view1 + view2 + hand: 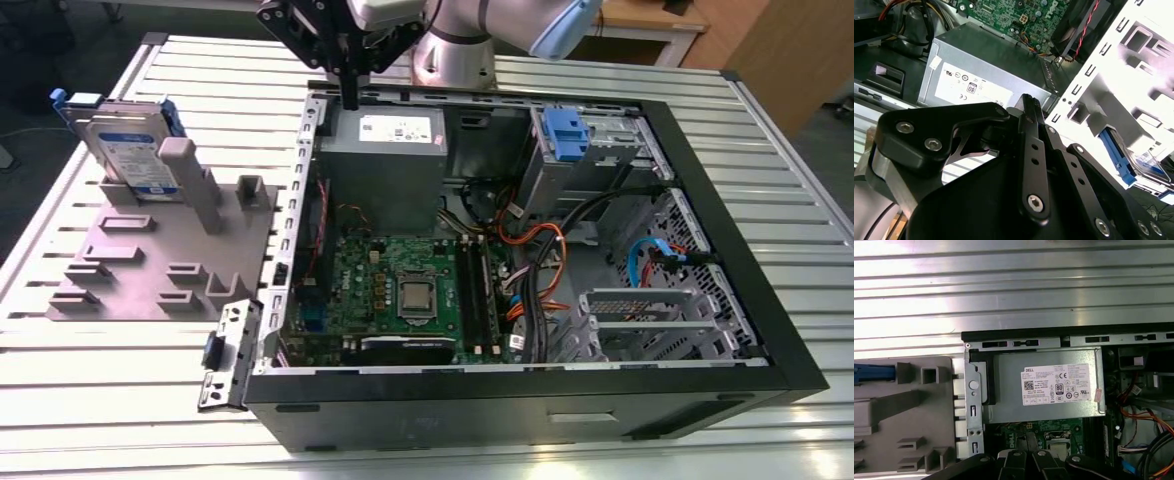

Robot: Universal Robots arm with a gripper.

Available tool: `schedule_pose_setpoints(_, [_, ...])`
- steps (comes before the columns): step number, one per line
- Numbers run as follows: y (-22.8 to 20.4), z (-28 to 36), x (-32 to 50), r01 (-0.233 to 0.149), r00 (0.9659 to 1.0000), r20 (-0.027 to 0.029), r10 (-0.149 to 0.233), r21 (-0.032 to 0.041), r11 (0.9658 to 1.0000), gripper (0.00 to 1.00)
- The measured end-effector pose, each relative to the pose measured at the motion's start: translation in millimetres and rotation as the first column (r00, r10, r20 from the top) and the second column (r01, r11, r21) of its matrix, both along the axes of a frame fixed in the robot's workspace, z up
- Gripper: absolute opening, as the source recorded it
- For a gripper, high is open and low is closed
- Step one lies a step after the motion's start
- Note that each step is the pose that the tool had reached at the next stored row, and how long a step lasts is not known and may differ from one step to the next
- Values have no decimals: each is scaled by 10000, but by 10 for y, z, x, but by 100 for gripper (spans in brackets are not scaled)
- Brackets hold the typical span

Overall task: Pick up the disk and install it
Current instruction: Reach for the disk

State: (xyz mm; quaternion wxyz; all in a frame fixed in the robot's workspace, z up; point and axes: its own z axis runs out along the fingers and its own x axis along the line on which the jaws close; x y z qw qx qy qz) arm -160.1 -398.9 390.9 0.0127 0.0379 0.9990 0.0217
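Note:
The disk stands upright on edge in a slot of the grey fixture, at the exterior view's left, outside the open computer case. It is silver-grey with a white-and-blue label and blue rails. One blue rail of the disk shows in the first wrist view, and the disk lies at the frame edge in the second wrist view. My gripper hangs above the case's far wall, over the power supply, well apart from the disk. Its black fingers are shut together with nothing between them.
A grey power-supply box with a white sticker fills the case's far corner. A silver drive cage with a blue latch sits at the far right. The motherboard and loose cables lie inside. Ribbed metal table surrounds everything.

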Motion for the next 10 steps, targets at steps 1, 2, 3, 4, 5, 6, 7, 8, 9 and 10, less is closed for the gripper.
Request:
schedule_pose_setpoints(1, [0, 0, -2, 0, 10000, 1, 0, 0, 10000, 11])
schedule_pose_setpoints(2, [0, 0, -4, 0, 10000, 0, 0, 0, 10000, 11])
schedule_pose_setpoints(3, [0, 0, -7, 0, 10000, 0, 0, 0, 10000, 11])
schedule_pose_setpoints(4, [0, 0, -8, 0, 10000, 0, 0, 0, 10000, 11])
schedule_pose_setpoints(5, [0, 0, -10, 0, 10000, 1, 0, 0, 10000, 11])
schedule_pose_setpoints(6, [0, 0, -13, 0, 10000, 1, 0, 0, 10000, 11])
schedule_pose_setpoints(7, [0, 0, -15, 1, 10000, 0, -1, 0, 10000, 11])
schedule_pose_setpoints(8, [0, 0, -16, 0, 10000, 0, 0, 0, 10000, 11])
schedule_pose_setpoints(9, [0, 0, -19, 0, 10000, 0, 0, -1, 10000, 11])
schedule_pose_setpoints(10, [0, 0, -21, 0, 10000, 0, 0, 0, 10000, 11])
